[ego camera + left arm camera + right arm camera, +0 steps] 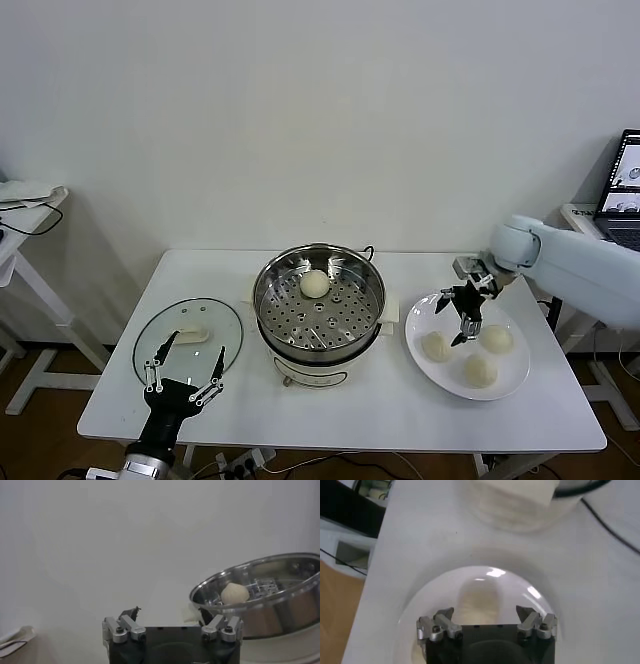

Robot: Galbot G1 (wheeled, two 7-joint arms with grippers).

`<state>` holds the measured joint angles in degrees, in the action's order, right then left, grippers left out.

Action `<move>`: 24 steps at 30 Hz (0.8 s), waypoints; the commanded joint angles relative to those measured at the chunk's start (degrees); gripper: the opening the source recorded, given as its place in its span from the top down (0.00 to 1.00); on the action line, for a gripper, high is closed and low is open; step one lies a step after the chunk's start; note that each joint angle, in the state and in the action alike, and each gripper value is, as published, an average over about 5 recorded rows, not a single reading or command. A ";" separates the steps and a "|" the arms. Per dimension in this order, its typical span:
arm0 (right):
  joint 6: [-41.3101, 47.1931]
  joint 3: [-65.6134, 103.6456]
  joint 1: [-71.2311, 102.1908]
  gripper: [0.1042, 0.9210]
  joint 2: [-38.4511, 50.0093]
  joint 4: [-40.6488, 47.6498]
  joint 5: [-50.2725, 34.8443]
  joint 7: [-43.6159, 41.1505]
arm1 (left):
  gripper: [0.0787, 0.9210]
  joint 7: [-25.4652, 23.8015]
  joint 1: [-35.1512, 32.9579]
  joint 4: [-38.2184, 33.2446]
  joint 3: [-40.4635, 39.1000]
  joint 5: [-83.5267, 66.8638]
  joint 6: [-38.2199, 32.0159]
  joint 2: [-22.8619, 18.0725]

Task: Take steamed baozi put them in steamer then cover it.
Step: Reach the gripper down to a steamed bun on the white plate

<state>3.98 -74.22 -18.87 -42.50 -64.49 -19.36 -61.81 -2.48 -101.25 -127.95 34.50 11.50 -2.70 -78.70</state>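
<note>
The steamer [318,308] stands mid-table with one steamed baozi [314,284] on its perforated tray. The same steamer [272,597] and baozi [235,593] show in the left wrist view. Three more baozi [435,346] [495,338] [480,371] lie on a white plate [512,375] at the right. My right gripper [458,318] hangs open just above the plate, over its left bun. In the right wrist view that gripper [485,614] straddles a blurred cream bun [479,600] without touching it. The cover [188,335] lies flat at the left. My left gripper [188,365] [168,617] is open high above the cover's near edge.
The white table [400,415] carries only the steamer, plate and cover. The steamer's cream base [512,502] sits close beside the plate [522,587]. A laptop [625,190] stands beyond the table's right end. A small side table [25,205] is off to the left.
</note>
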 commanded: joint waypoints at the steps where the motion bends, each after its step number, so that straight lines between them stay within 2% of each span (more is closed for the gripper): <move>1: 1.82 2.26 5.55 0.12 0.98 0.89 0.28 3.19 | 0.12 0.00 -0.06 1.00 0.17 0.58 -0.35 0.02; 15: 0.77 5.63 9.23 0.12 -1.48 3.40 2.48 5.48 | 0.12 0.12 0.89 2.64 0.74 0.92 -1.06 -0.09; 24: 0.75 6.11 8.96 0.27 -1.52 3.09 3.38 5.69 | 0.12 0.16 0.91 2.39 0.97 0.84 -1.05 -0.13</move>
<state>4.62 -68.94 -11.04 -43.71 -61.95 -16.50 -56.96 -2.33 -100.43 -125.74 35.41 12.22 -3.68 -78.84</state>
